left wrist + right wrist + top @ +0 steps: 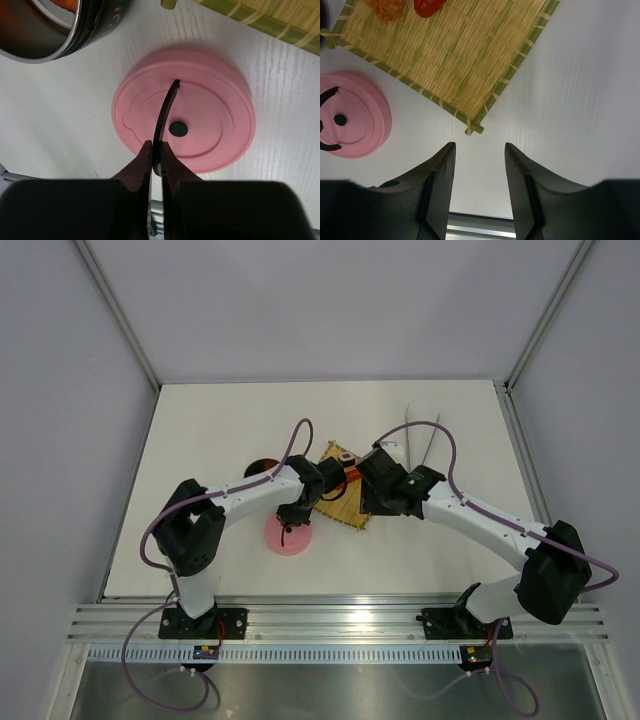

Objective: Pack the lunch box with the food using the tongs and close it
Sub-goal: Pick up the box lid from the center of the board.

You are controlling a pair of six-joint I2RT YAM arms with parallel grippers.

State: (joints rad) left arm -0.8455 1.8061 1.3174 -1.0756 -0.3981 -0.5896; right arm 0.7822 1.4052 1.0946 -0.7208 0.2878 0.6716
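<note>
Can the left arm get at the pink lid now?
Probably yes: the left hand hangs right over the pink lid, which lies clear of the mat, but the hand is shut.

Light is bright and even in all 3 views, falling from above. It nearly washes out the white table (200, 440) in the overhead view. Shadows are soft, with a faint one rimming the pink lid (210, 85). My left gripper (157, 147) and right gripper (479, 146) look dark and blurred up close. The lunch box (70, 37) rim glints thinly. The bamboo mat (445, 55) weave is sharp.
</note>
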